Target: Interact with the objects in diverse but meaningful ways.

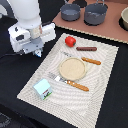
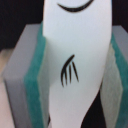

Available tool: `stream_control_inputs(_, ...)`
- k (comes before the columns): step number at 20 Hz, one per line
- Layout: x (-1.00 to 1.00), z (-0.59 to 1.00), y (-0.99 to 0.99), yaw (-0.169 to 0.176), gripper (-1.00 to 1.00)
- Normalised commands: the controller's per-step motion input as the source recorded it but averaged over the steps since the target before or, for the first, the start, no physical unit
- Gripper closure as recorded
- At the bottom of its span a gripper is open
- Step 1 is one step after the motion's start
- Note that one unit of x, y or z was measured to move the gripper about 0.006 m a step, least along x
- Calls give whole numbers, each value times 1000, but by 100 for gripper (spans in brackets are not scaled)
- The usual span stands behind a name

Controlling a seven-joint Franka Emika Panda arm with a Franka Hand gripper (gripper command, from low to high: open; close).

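In the wrist view a little white bottle-like piece [image 2: 75,60] with black painted marks fills the frame, and teal pads [image 2: 34,75] press it from both sides. My gripper [image 1: 36,51] is shut on it, hovering just off the placemat's edge at the exterior view's left. A round red tomato [image 1: 70,41] lies near the mat's far edge, with a dark brown sausage [image 1: 86,49] just beside it. The pale-blue-and-white milk carton [image 1: 43,88] stands at the mat's near corner.
A tan plate [image 1: 73,68] sits mid-mat [image 1: 100,95], flanked by an orange-handled knife [image 1: 91,61] and fork [image 1: 70,82]. Two grey pots [image 1: 70,11] [image 1: 95,13] stand on a brown board behind. A bowl [image 1: 125,19] shows at the exterior view's right.
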Motion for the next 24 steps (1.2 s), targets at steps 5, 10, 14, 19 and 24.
stream_control_inputs(5, 766, 1000, -258, -99, 100)
stream_control_inputs(10, 831, 945, -127, -57, 100)
stream_control_inputs(14, 968, 771, -29, -9, 100)
stream_control_inputs(19, 835, 421, -44, 0, 100)
stream_control_inputs(24, 861, 409, -41, -17, 100)
